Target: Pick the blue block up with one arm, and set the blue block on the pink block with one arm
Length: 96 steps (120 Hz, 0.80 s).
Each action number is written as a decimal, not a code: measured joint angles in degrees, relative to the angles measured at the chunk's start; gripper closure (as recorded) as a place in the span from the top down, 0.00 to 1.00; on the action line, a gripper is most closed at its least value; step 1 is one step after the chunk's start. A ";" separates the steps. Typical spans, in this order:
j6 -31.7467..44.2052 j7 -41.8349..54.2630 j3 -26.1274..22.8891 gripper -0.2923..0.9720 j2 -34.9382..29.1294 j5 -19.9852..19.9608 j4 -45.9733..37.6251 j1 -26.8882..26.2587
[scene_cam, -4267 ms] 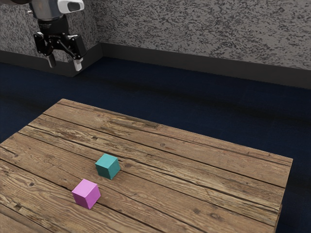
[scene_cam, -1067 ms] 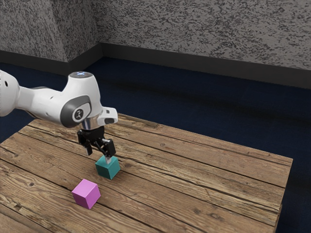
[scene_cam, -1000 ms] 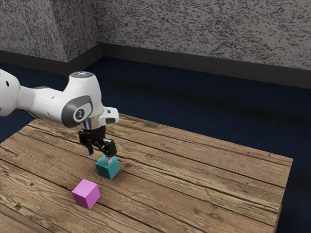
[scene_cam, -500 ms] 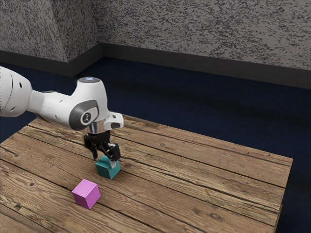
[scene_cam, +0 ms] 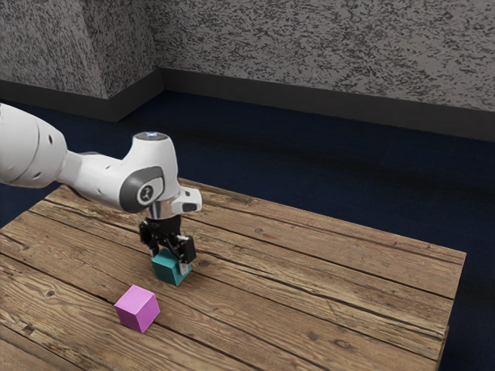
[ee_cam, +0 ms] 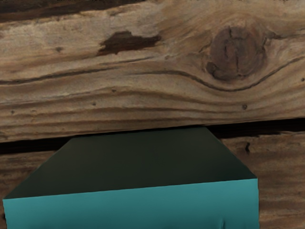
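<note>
White arm [scene_cam: 108, 179] reaches steeply down, its claw [scene_cam: 169, 257] spread astride the blue block [scene_cam: 165, 271] on the table [scene_cam: 309, 294].

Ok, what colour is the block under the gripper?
The block is teal, a blue-green; the wrist view shows it best.

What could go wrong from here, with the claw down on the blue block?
1. The claw sits low over the blue block, which rests on the table. If the grip lands off-centre, the block may twist or slip on lifting.
2. The pink block lies close by, apart from the blue one. A low carry could knock it.
3. Its top looks no bigger than the blue block, so an off-centre release would likely topple the stack.
</note>
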 joint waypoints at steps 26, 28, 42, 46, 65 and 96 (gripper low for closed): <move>-0.04 0.07 0.01 0.61 -0.49 0.11 0.39 0.26; -0.04 0.07 0.01 0.60 -0.54 0.10 0.39 0.27; -0.03 0.03 0.01 0.56 -0.55 0.18 0.39 0.31; -0.03 0.00 0.01 0.55 -0.59 0.23 0.39 0.31; 0.00 -0.12 -0.04 0.54 -3.37 0.39 -0.77 0.55; -0.26 -0.23 -1.42 0.53 -16.77 0.38 -10.16 0.76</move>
